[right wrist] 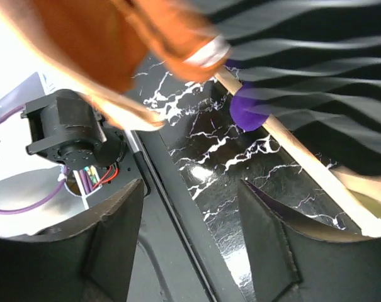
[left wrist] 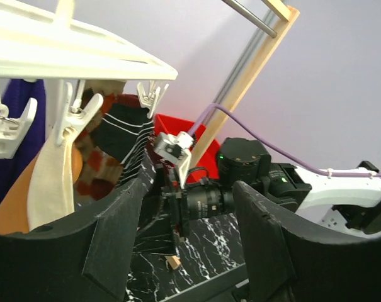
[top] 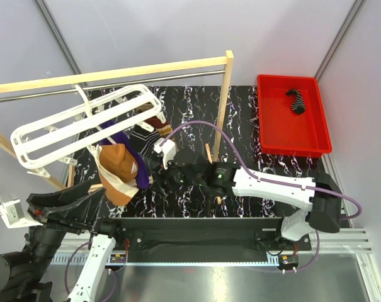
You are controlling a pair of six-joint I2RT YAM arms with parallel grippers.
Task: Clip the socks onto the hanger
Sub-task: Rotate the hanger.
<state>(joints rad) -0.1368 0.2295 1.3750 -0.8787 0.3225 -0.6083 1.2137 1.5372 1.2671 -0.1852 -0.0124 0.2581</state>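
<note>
Top external: wooden post (top: pixel 225 94) stands between hanger (top: pixel 83 111) and red tray (top: pixel 294 132).

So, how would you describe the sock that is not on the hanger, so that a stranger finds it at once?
Find the red tray by the right edge of the black marble table. One sock lies in its far part, black with thin white stripes. It lies alone, while the other socks hang bunched under the white hanger on the left.

1 overhead, 2 wrist close-ups
</note>
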